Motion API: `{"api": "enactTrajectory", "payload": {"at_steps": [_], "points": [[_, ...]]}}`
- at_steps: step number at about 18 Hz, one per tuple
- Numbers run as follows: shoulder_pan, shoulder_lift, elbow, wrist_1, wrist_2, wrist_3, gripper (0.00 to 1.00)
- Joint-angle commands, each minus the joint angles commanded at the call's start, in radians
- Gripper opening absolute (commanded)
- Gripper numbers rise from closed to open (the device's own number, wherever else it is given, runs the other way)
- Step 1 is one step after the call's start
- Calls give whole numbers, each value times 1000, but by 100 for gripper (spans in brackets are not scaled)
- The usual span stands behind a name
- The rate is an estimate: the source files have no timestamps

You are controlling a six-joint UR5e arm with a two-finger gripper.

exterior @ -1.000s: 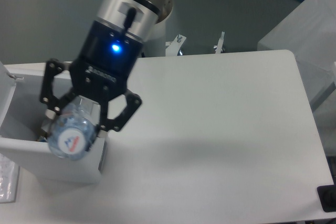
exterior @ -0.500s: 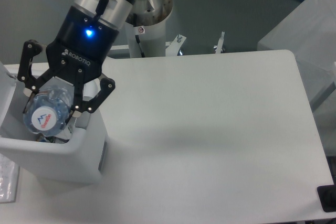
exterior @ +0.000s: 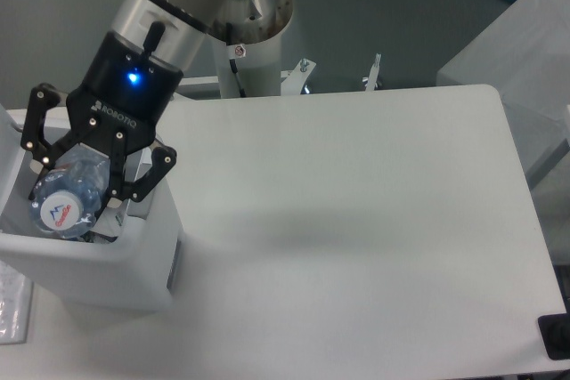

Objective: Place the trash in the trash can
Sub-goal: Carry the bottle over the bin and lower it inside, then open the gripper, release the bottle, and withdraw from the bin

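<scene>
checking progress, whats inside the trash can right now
The bottle, held by the gripper, hangs in the trash can opening. Something dark shows beneath it; the rest is covered.

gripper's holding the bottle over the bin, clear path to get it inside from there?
Probably yes. The gripper grips the bottle right over the trash can's open top, lid swung back. Nothing visibly blocks the opening, though something dark already lies inside.

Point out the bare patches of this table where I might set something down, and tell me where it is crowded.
Nearly all of the white table is bare: from the trash can rightward to the table's right edge, and from its far edge to the near one. The crowding is at the left: the tool holds the bottle over the trash can's open mouth.
</scene>
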Motion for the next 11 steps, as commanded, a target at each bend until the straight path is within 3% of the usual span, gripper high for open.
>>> {"api": "enactTrajectory", "payload": {"at_steps": [4,9,10,11], "points": [[-17,-25,-31,55,-2,5,66],[-19,-22,-67,58,5,22,73],[-19,-18,-86,58,9,34,82],[-19,-9,-106,58,15,66,96]]}}
